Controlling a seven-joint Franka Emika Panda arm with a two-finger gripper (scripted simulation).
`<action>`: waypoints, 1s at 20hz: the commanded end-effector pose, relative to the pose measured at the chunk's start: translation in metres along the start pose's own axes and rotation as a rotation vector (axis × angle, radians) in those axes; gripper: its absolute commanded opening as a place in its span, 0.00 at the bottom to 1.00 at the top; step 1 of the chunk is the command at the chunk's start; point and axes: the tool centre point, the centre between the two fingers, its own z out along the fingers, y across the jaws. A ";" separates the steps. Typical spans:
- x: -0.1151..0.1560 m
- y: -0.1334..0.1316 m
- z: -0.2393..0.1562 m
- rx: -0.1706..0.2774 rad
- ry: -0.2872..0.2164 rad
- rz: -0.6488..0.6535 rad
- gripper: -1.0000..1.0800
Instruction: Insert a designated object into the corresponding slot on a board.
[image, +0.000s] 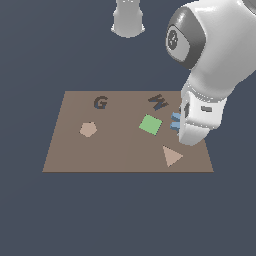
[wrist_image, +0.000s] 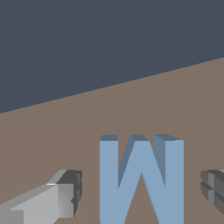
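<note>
A smooth, matte light-blue W block (wrist_image: 141, 179) stands on the flat brown board (wrist_image: 131, 113), between the end effector's (wrist_image: 140, 192) spread, untouching fingers (wrist_image: 65, 194).

Both views are evenly and flatly lit, moderate in brightness, with no visible lamp or hot spot. No cast shadows fall on the board (image: 115, 145) or on the dark floor around it. In the exterior view the arm's white shell at 2 o'clock shades softly from bright to grey, without hard glare. In the wrist view the light-blue block (wrist_image: 141, 181) at 6 o'clock shows a paler front face and darker side faces. Edges are sharp but slightly jagged in both views. No motion blur, no defocus and no bending of straight lines toward the edges.
</note>
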 end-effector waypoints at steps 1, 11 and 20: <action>0.000 -0.001 0.009 0.001 -0.001 -0.002 0.96; -0.001 -0.001 0.015 0.001 -0.001 -0.004 0.00; 0.000 -0.001 0.010 0.001 -0.001 -0.004 0.00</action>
